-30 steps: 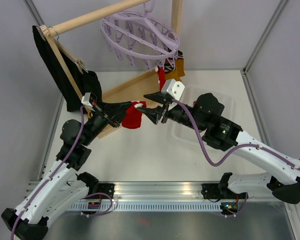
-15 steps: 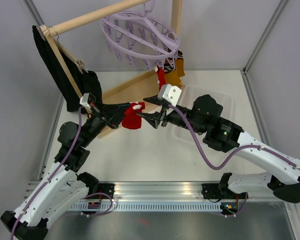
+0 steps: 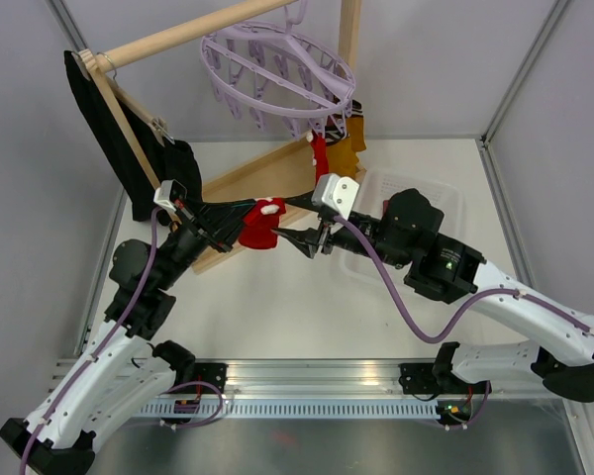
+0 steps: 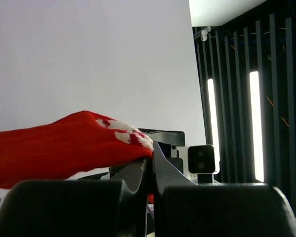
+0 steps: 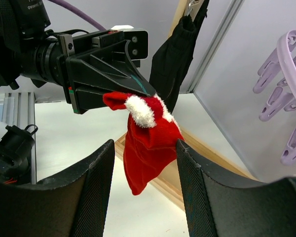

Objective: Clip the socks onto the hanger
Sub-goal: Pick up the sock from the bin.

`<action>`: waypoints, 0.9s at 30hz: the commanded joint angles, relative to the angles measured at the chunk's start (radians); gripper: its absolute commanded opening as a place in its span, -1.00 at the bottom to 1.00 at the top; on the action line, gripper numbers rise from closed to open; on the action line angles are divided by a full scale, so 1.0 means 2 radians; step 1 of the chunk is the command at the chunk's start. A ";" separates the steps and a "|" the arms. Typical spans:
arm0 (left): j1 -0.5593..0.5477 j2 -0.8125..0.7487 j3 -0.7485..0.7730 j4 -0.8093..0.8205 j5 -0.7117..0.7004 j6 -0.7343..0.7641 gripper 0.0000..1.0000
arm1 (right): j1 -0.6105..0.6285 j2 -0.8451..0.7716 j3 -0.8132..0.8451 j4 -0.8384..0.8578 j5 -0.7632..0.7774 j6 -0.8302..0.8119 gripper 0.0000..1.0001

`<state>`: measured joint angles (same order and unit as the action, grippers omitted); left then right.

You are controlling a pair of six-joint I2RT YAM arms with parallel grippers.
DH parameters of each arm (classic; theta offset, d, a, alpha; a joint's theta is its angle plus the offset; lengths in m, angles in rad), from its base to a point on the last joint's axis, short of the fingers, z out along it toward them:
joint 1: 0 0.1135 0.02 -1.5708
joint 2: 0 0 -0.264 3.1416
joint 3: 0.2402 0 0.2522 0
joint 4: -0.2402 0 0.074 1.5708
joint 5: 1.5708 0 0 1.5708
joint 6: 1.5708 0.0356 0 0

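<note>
My left gripper (image 3: 243,214) is shut on the cuff of a red sock with white trim (image 3: 260,228), which hangs in the air above the table. It also shows in the left wrist view (image 4: 64,148) and the right wrist view (image 5: 150,143). My right gripper (image 3: 299,224) is open, its fingers either side of the sock's right edge without gripping it. The lavender round clip hanger (image 3: 277,69) hangs from the wooden rack's bar at the back. A red sock (image 3: 319,153) and a mustard sock (image 3: 348,139) hang from its pegs.
The wooden rack frame (image 3: 247,176) stands on the table with its base bar under the sock. A wooden hanger with black cloth (image 3: 119,139) hangs at the left. A clear plastic tray (image 3: 438,198) lies beneath my right arm. Lavender pegs (image 5: 281,94) show at the top, near the middle.
My left gripper still holds the red sock in about the same place. My right gripper has moved slightly down by the sock, so its open fingers now sit around it.
</note>
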<state>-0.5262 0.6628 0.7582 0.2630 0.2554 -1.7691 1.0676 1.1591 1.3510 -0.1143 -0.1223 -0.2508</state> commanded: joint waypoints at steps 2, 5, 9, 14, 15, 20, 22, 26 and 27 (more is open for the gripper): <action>-0.003 0.000 0.022 -0.058 -0.016 -0.053 -0.95 | 0.008 0.008 0.025 0.013 -0.006 -0.017 0.18; -0.003 0.000 0.023 -0.057 -0.013 -0.053 -0.95 | 0.015 0.023 0.044 0.008 -0.003 -0.025 0.18; -0.003 0.000 0.021 -0.056 -0.010 -0.053 -0.95 | 0.029 0.037 0.062 0.003 0.019 -0.039 0.17; -0.002 0.001 0.020 -0.053 -0.006 -0.053 -0.95 | 0.035 0.046 0.075 -0.003 0.037 -0.043 0.07; -0.002 0.000 0.020 -0.053 -0.005 -0.053 -0.95 | 0.035 0.046 0.074 -0.004 0.038 -0.044 0.04; -0.003 0.000 0.016 -0.043 -0.002 -0.055 -0.95 | 0.037 0.044 0.073 -0.006 0.052 -0.044 -0.41; -0.003 0.000 0.013 -0.037 -0.001 -0.057 -0.95 | 0.038 0.043 0.075 -0.009 0.053 -0.044 -0.49; -0.002 0.002 0.006 -0.018 0.003 -0.054 -0.84 | 0.041 0.041 0.080 -0.016 0.057 -0.040 -0.77; -0.002 0.002 0.006 -0.013 0.003 -0.042 -0.73 | 0.041 0.042 0.081 -0.020 0.058 -0.038 -0.83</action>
<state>-0.5289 0.6647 0.7601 0.2684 0.2722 -1.7802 1.1393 1.2472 1.4590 -0.1513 -0.0208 -0.3283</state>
